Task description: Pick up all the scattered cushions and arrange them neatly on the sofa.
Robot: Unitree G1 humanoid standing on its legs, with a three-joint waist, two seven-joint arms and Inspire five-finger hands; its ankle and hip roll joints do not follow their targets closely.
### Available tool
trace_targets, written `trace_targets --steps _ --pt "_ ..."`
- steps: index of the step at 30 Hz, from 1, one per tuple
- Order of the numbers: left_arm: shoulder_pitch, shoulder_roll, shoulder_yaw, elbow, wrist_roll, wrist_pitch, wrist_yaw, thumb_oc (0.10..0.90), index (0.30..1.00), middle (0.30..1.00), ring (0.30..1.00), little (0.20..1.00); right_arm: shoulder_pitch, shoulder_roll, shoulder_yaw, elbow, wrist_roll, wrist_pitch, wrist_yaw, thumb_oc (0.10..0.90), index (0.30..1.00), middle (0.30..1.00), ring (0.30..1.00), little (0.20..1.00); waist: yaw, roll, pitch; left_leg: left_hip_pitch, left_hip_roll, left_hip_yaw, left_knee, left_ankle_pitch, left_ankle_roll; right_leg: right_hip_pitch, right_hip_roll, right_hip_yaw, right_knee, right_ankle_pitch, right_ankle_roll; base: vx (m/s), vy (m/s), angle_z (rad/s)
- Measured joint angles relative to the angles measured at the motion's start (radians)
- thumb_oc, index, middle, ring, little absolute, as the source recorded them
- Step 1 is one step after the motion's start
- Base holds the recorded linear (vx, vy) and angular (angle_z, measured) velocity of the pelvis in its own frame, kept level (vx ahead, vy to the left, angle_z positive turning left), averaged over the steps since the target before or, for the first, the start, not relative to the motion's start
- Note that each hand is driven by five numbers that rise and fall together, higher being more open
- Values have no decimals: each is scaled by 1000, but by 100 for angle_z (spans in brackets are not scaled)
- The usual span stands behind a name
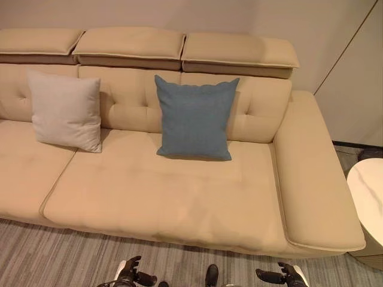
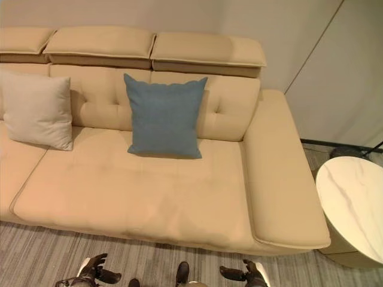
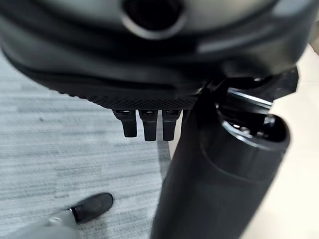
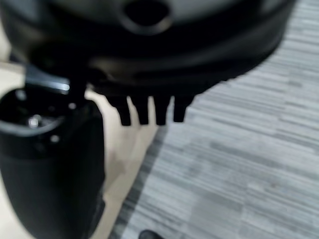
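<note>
**Two cushions upright on the sofa, both my hands empty**

Left eye view: I look down on a beige sofa [image 1: 179,197]. A pale grey cushion [image 1: 66,110] leans upright against the backrest on the left seat. A blue cushion [image 1: 194,118] leans upright against the backrest near the middle, well apart from the grey one. My left hand [image 1: 130,272] and right hand [image 1: 286,275] hang low over the grey striped floor [image 1: 54,257] in front of the sofa, fingers loosely spread, holding nothing. I see no cushion on the floor here, so I judge the task done or nearly so; any remaining cushion would lie outside this view.

Right eye view: the same scene, but more of a round white marble side table [image 2: 353,209] shows beside the sofa's right arm.

Left wrist view: my fingers point straight down over the floor, apart and empty, with the sofa's pale edge alongside.

Right wrist view: my fingers hang straight, gripping nothing, above the striped floor.
</note>
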Motion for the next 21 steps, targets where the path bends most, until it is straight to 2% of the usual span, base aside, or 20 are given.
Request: trace_targets --steps 3,6,10,21 --pt "18 6 2 4 0 2 0 800 900 900 900 900 14 12 1 13 0 2 3 800 900 900 900 900 9 -4 -30 1 -29 5 -3 -21 28 -10 -26 33 12 12 28 19 64 -5" --pt "52 11 3 40 1 23 0 800 900 900 900 900 32 12 1 17 0 4 3 800 900 900 900 900 9 9 -54 13 -49 22 -2 -26 48 -11 -45 51 27 12 37 -5 55 -12" --pt "67 25 3 52 10 41 0 800 900 900 900 900 40 13 3 18 -1 11 4 800 900 900 900 900 9 12 -60 12 -58 27 12 -25 48 -10 -53 56 24 17 44 -5 46 -4" --pt "36 26 3 38 19 40 -2 800 900 900 900 900 30 13 3 17 -1 15 4 800 900 900 900 900 9 4 -66 17 -58 27 13 -25 48 11 -51 54 -3 27 48 -2 19 0"
